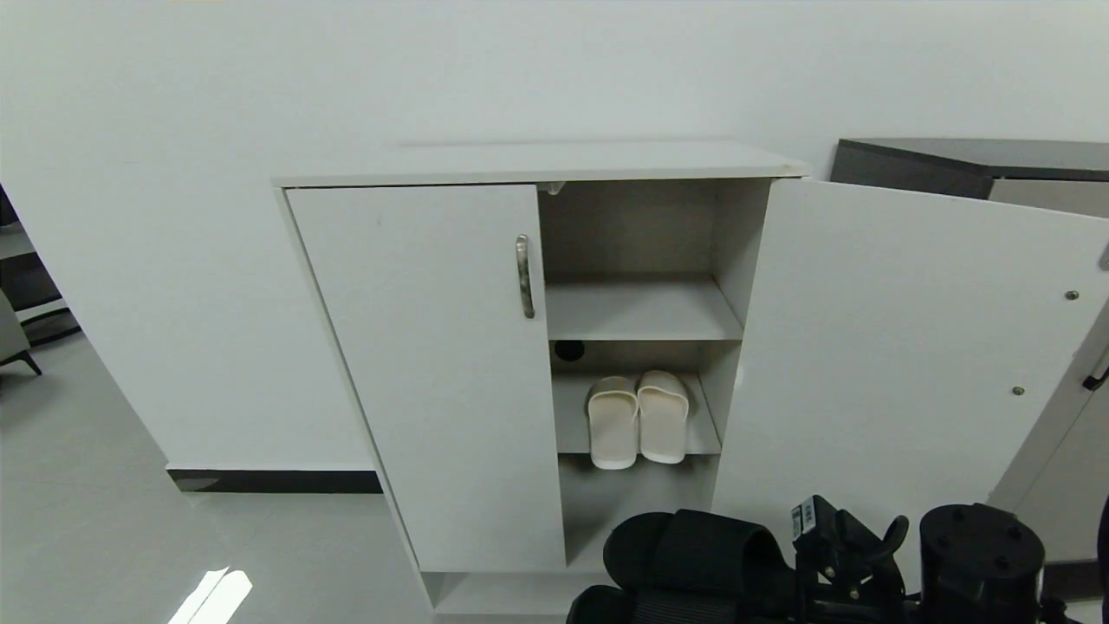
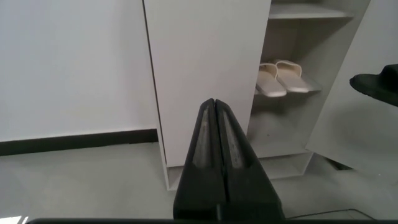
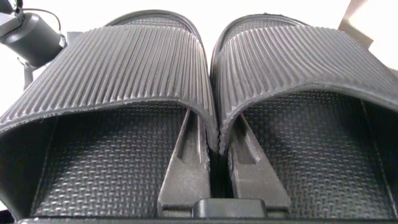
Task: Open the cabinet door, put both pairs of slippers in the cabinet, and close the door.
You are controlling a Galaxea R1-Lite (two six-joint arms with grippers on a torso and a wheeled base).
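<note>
The white cabinet (image 1: 537, 165) stands against the wall with its right door (image 1: 901, 347) swung open and its left door (image 1: 424, 364) closed. A cream pair of slippers (image 1: 638, 418) lies on the middle shelf (image 1: 706, 438), also seen as cream slippers (image 2: 283, 78) from the left wrist. My right gripper (image 3: 214, 158) is shut on a black pair of slippers (image 3: 211, 81), its fingers pinching the two inner walls together. The black slippers (image 1: 684, 559) hang low in front of the open compartment. My left gripper (image 2: 214, 134) is shut and holds nothing, left of the cabinet's opening.
A dark-topped cabinet (image 1: 970, 160) stands behind the open door at the right. Grey floor (image 1: 130, 520) spreads to the left, with chair legs (image 1: 22, 347) at the far left edge. The top shelf (image 1: 641, 308) and bottom compartment (image 1: 606, 503) hold nothing.
</note>
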